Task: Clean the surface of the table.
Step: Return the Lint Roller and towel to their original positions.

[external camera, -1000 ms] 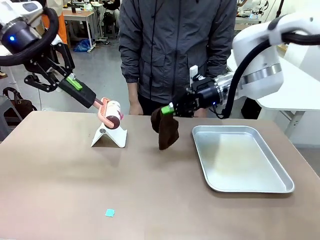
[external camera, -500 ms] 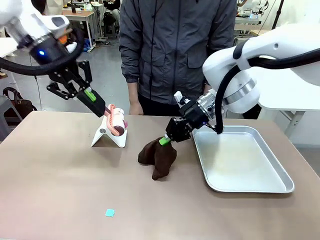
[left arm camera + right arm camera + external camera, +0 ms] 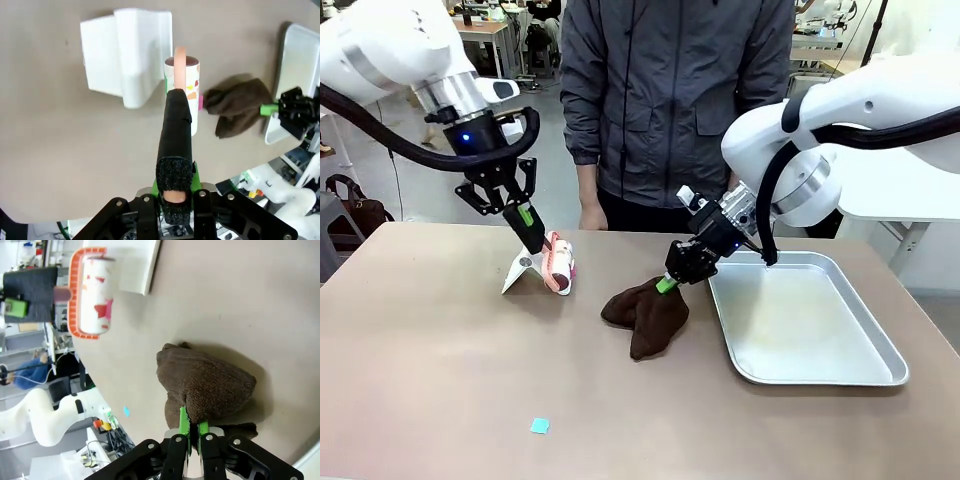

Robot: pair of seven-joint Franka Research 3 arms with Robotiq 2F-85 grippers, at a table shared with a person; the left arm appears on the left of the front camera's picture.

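Note:
The brownish table carries a small teal scrap near its front. My left gripper is shut on the black handle of a lint roller, whose patterned drum hangs low beside a white stand. I cannot tell whether the drum touches the table. My right gripper is shut on a dark brown cloth, which lies bunched on the table left of the tray. In the right wrist view the cloth spreads in front of my right gripper.
A shallow silver tray sits at the right of the table. A person in a dark jacket stands at the far edge, behind the stand and cloth. Bare table stretches across the front and left.
My right gripper came down, bringing the hanging cloth onto the table. My left arm swung right and lowered the roller beside the white stand.

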